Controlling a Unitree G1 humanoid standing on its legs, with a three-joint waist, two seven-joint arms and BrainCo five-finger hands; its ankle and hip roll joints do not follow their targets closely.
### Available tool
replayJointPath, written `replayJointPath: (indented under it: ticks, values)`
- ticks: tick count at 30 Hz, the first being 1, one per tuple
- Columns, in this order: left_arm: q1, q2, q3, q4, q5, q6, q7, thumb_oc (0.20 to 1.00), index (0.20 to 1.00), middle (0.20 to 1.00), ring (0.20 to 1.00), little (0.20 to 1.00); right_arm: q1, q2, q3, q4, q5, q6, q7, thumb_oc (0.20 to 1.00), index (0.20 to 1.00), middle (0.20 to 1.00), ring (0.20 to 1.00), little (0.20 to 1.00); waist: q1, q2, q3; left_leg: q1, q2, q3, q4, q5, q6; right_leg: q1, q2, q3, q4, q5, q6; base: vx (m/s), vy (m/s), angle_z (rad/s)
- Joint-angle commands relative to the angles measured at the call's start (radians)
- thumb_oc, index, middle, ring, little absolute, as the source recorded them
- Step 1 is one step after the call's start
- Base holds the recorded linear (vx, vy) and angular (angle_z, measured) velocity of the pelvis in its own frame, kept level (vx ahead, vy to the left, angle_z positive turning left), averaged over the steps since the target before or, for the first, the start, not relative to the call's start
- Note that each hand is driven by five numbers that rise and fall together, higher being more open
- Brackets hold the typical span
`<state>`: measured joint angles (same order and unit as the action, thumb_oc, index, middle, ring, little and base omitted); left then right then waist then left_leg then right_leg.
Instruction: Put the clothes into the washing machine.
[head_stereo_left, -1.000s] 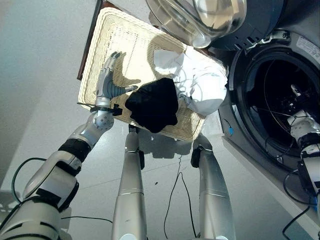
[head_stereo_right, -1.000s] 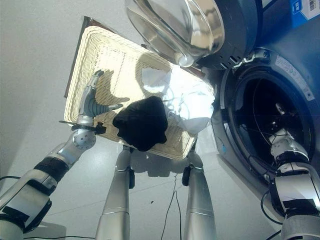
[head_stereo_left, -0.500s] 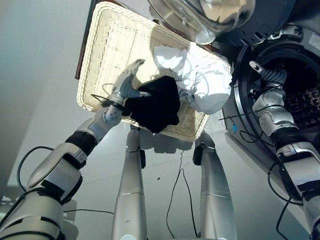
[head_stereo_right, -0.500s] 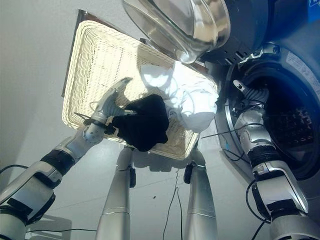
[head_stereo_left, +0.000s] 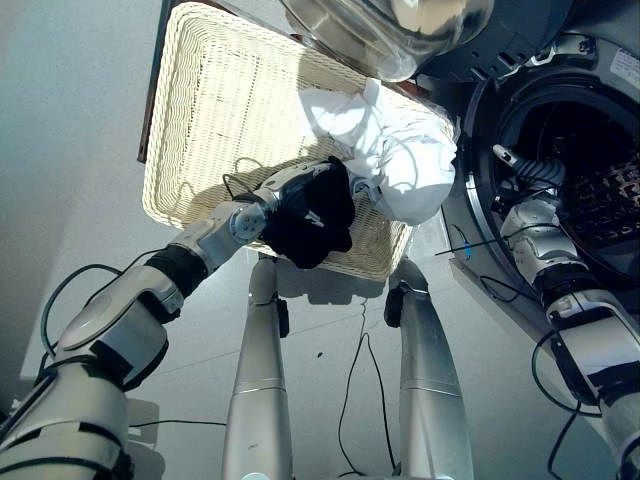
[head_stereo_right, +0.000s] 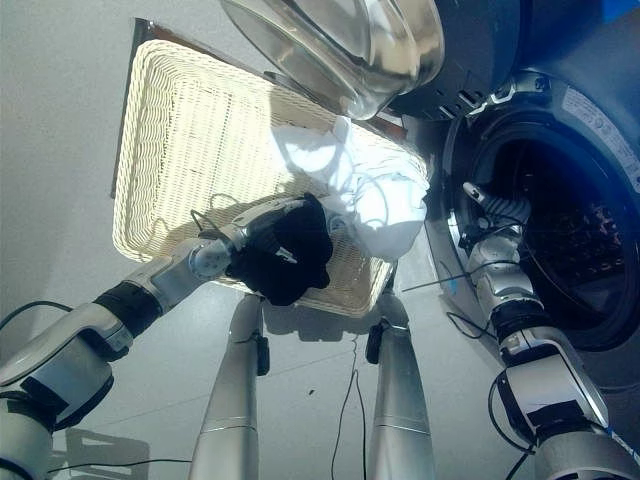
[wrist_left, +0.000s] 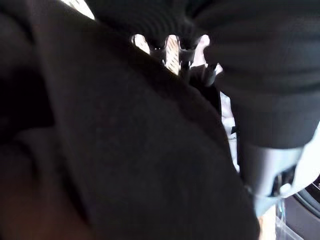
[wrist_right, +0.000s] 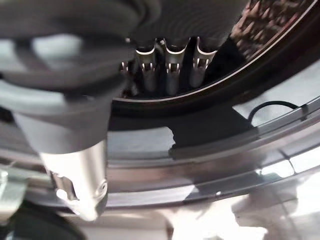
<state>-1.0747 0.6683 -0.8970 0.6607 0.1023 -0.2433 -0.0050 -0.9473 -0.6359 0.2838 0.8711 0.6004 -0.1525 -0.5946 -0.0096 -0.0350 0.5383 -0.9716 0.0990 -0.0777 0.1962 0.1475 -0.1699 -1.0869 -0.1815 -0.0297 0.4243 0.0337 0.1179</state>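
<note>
1. The left hand (head_stereo_left: 290, 192) is down on the black cloth (head_stereo_left: 318, 222) in the wicker basket (head_stereo_left: 205, 110). Its fingers sink into the dark cloth, so I cannot tell if they are curled round it.
2. The black cloth lies by the near edge of the basket, and a bit of it hangs over that rim.
3. A white cloth (head_stereo_left: 405, 160) is piled in the basket corner nearest the washing machine (head_stereo_left: 600, 110). It touches the black cloth and sags over the rim.
4. The far and left parts of the basket floor are bare woven wicker.
5. The machine's round mouth is open and dark inside. Its glass door (head_stereo_left: 385, 30) is swung out and hangs over the far corner of the basket.
6. The right hand (head_stereo_left: 522, 172) is at the mouth of the drum, with its fingers straight and holding nothing.
7. The floor (head_stereo_left: 70, 130) is pale grey and smooth.
</note>
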Motion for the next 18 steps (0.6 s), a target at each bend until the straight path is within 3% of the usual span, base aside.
replayJointPath:
  ticks: [1,4,13,15,18]
  values:
    - [0.069,-0.030,-0.027,-0.007,0.005,0.017,-0.110,1.000,1.000,1.000,1.000,1.000,0.010,-0.054,0.005,-0.036,-0.025,-0.048,-0.032,1.000,1.000,1.000,1.000,1.000,-0.021,0.044,-0.018,-0.035,-0.091,0.055,0.092,-0.052,0.093,0.041,0.080,-0.071,-0.142,0.153,0.019,0.00,0.000,0.00]
    - [0.072,-0.032,-0.039,-0.012,0.019,0.046,-0.147,1.000,1.000,1.000,1.000,1.000,0.008,-0.053,0.006,-0.035,-0.025,-0.046,-0.035,1.000,1.000,1.000,1.000,1.000,-0.021,0.043,-0.018,-0.037,-0.091,0.057,0.092,-0.052,0.094,0.041,0.081,-0.072,-0.144,0.155,0.019,0.00,0.000,0.00]
    - [0.040,-0.009,-0.114,0.014,0.256,0.121,-0.191,1.000,1.000,1.000,1.000,1.000,-0.011,-0.048,0.013,-0.013,-0.020,-0.065,-0.034,1.000,1.000,1.000,1.000,1.000,-0.022,0.039,-0.018,-0.041,-0.089,0.055,0.097,-0.054,0.090,0.042,0.082,-0.072,-0.151,0.158,0.020,0.00,0.000,0.00]
    - [0.035,-0.006,-0.128,0.017,0.272,0.127,-0.206,0.200,0.200,0.200,0.200,0.200,-0.011,-0.047,0.014,-0.014,-0.022,-0.069,-0.037,1.000,1.000,1.000,1.000,1.000,-0.025,0.039,-0.018,-0.040,-0.089,0.055,0.099,-0.056,0.091,0.042,0.083,-0.070,-0.150,0.159,0.020,0.00,0.000,0.00]
    - [0.029,-0.005,-0.135,0.024,0.264,0.130,-0.221,0.200,0.200,0.200,0.200,0.200,-0.013,-0.045,0.012,-0.015,-0.023,-0.072,-0.041,1.000,1.000,1.000,1.000,1.000,-0.027,0.038,-0.018,-0.042,-0.088,0.057,0.105,-0.059,0.089,0.041,0.082,-0.069,-0.149,0.158,0.020,0.00,0.000,0.00]
